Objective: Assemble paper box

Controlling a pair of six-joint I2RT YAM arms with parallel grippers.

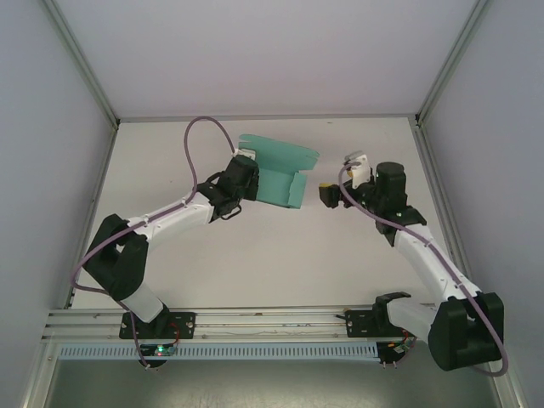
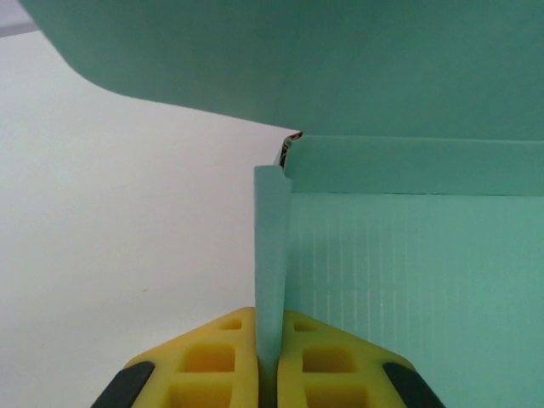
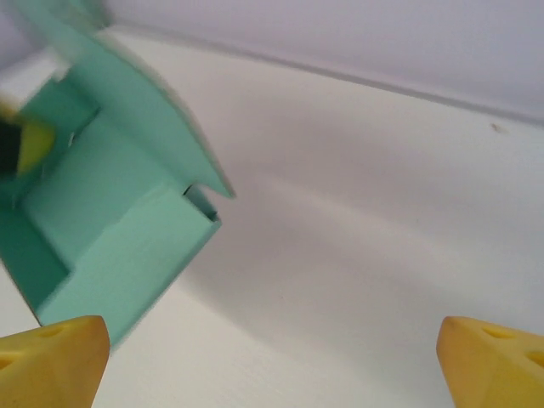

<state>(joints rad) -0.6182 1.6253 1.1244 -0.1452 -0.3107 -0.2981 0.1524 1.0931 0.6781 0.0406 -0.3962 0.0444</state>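
The teal-green paper box (image 1: 279, 170) hangs half folded over the table's far middle, with side walls raised and a flap spread behind it. My left gripper (image 1: 248, 174) is shut on the box's left wall; the left wrist view has that thin wall (image 2: 272, 255) pinched between the yellow fingers (image 2: 212, 361). My right gripper (image 1: 326, 195) hangs just right of the box, apart from it, open and empty. From the right wrist the box (image 3: 110, 221) lies at the left, and wide-set yellow fingertips (image 3: 51, 361) frame bare table.
The white table (image 1: 280, 263) is enclosed by pale walls with metal rails at the back and sides. Purple cables loop over both arms. An aluminium rail (image 1: 272, 323) along the near edge carries the arm bases.
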